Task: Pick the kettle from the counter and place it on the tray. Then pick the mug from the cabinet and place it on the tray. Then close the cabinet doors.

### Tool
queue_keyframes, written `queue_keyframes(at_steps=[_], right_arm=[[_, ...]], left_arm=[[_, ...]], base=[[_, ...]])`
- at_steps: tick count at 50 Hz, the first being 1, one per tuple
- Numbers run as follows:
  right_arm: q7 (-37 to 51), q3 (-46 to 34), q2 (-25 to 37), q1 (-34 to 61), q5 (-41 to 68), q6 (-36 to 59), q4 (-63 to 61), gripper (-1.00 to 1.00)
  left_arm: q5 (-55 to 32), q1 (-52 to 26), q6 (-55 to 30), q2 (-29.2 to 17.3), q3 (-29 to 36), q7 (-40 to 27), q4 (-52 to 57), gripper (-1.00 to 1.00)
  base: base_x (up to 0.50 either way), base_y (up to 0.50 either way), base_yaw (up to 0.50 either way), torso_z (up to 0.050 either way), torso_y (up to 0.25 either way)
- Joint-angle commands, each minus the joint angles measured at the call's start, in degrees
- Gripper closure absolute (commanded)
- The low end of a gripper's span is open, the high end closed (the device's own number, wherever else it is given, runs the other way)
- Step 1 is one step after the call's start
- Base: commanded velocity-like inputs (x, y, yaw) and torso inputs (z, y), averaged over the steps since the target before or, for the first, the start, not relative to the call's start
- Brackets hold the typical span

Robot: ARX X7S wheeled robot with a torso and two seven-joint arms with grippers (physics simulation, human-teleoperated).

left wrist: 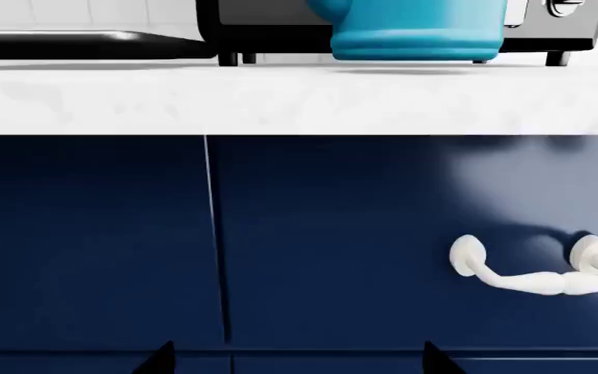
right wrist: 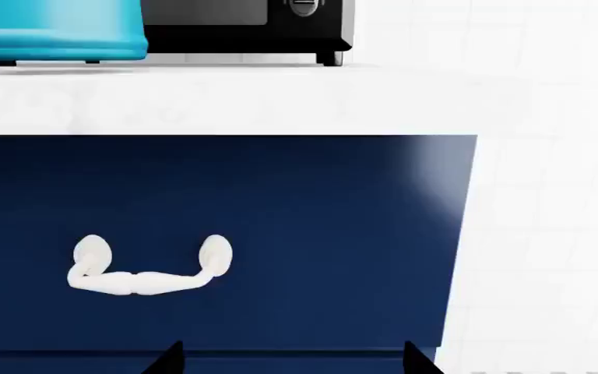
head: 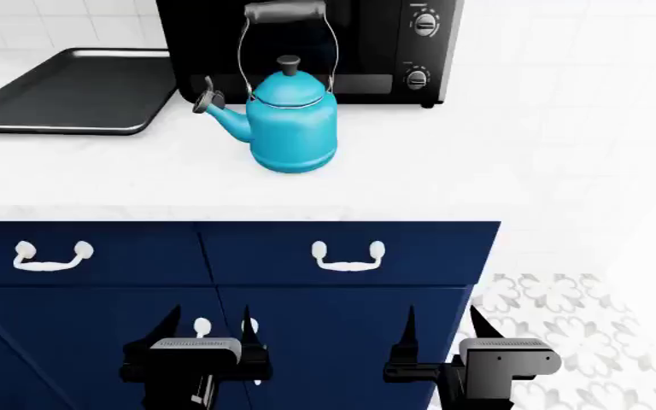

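Observation:
The bright blue kettle (head: 294, 120) stands upright on the white counter (head: 442, 171), just in front of a black oven, with its spout turned toward the tray. The dark grey tray (head: 72, 90) lies flat at the counter's back left, with nothing on it. Both grippers hang low in front of the navy drawer fronts, well below the counter's edge. My left gripper (head: 208, 329) is open and holds nothing, and so is my right gripper (head: 442, 323). The kettle's base (left wrist: 419, 31) shows in the left wrist view and its edge (right wrist: 55, 31) in the right wrist view. The mug and its cabinet are out of view.
A black countertop oven (head: 396, 43) stands right behind the kettle. Navy drawer fronts with white bail handles (head: 348, 256) and lower doors with white upright handles (head: 202, 326) run under the counter. The unit ends at the right, beside a patterned tile floor (head: 556, 316).

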State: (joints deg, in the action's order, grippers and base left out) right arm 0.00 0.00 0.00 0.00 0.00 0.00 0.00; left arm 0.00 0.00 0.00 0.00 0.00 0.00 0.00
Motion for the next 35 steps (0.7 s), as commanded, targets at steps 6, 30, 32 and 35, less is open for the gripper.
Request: queue_keyframes(at_steps=[6, 30, 32, 35], right_arm=[[2.7, -1.2, 2.1, -1.2, 2.3, 1.0, -2.5, -1.0], [5.7, -3.1, 5.1, -5.9, 5.0, 4.5, -17.2, -1.0], [5.9, -3.2, 5.4, -6.3, 5.2, 4.9, -18.7, -1.0], [6.2, -3.2, 5.7, -6.8, 5.5, 5.4, -20.6, -1.0]], left_arm=[[-1.4, -0.4, -0.8, -2.4, 2.3, -2.3, 2.5, -1.0], [-4.6, -21.0, -36.1, -9.0, 2.6, -4.9, 38.4, -1.0], [-5.2, -29.6, -45.9, -9.8, 2.5, -4.8, 42.3, -1.0], [-6.3, -46.2, -60.8, -10.1, 2.6, -4.6, 44.3, -1.0]], base=[[0.0, 0.0, 0.0, 0.0, 0.0], [0.0, 0.0, 0.0, 0.04, 0.005], [0.0, 0.0, 0.0, 0.05, 0.006], [0.0, 0.0, 0.0, 0.05, 0.005]])
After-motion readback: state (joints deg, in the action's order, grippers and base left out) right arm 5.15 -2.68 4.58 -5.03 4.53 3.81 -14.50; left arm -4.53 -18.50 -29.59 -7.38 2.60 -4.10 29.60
